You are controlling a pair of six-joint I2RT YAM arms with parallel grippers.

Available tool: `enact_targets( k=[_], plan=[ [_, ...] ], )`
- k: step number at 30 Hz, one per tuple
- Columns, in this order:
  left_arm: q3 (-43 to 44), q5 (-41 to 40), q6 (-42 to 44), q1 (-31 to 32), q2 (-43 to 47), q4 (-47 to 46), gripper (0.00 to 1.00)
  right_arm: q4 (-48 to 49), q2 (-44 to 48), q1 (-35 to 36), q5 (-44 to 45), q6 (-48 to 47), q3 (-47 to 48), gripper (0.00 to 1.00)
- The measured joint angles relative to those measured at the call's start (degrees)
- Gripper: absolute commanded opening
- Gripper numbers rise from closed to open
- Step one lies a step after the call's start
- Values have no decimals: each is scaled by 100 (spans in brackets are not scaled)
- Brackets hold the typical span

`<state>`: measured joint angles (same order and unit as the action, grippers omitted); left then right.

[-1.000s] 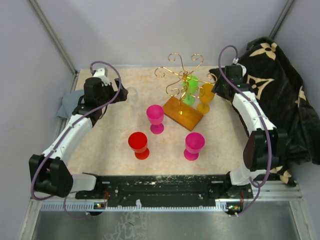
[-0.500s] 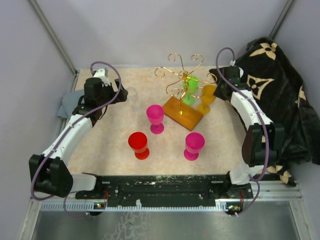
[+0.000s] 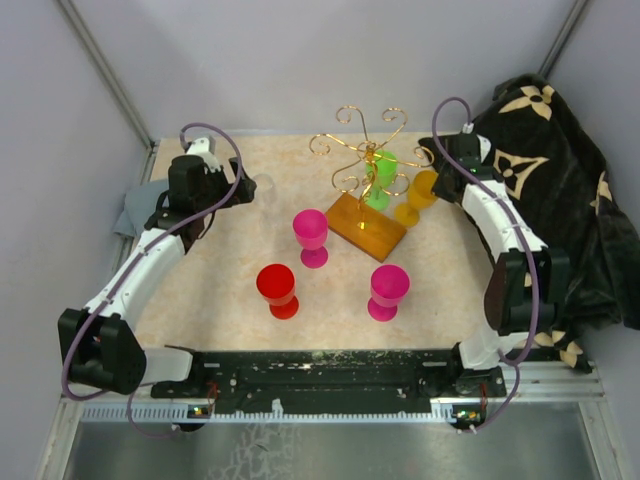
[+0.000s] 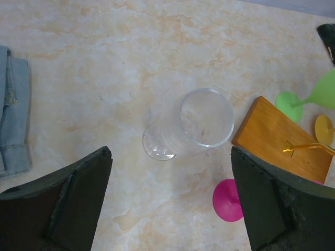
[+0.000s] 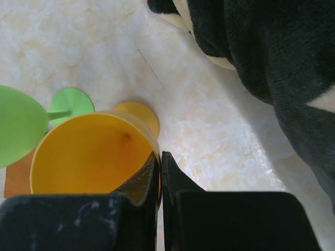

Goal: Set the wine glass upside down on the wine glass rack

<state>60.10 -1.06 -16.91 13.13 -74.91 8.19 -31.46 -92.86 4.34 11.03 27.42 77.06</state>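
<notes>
At the tabletop's (image 3: 225,290) right edge, right fingers (image 5: 184,194) pinch the smooth yellow wine glass (image 5: 86,154) rim beside the wire rack (image 3: 362,227); left fingers (image 4: 78,204) spread above a clear glass (image 4: 201,121).

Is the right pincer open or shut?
Shut. The right pincer grips the orange glass: its fingers pinch the rim, one inside the bowl, one outside.

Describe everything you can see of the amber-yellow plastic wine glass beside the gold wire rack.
The amber-yellow translucent wine glass looks plastic: a wide round bowl, mouth up, above a flat round foot. It is right of the wire rack's amber base, next to a green wine glass, and leans slightly toward the right arm. The right gripper is shut on its rim, one finger inside the bowl, one outside.
</notes>
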Motion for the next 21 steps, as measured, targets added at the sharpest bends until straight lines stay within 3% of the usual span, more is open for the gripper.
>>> enact_targets(
  k=[14, 21],
  plan=[
    [0, 46, -118, 0, -52, 0, 100, -431, 1716, 0, 656, -149, 275, 0],
    [2, 87, -157, 0, -52, 9, 99, -66, 2455, 0, 1023, -382, 459, 0]
  ],
)
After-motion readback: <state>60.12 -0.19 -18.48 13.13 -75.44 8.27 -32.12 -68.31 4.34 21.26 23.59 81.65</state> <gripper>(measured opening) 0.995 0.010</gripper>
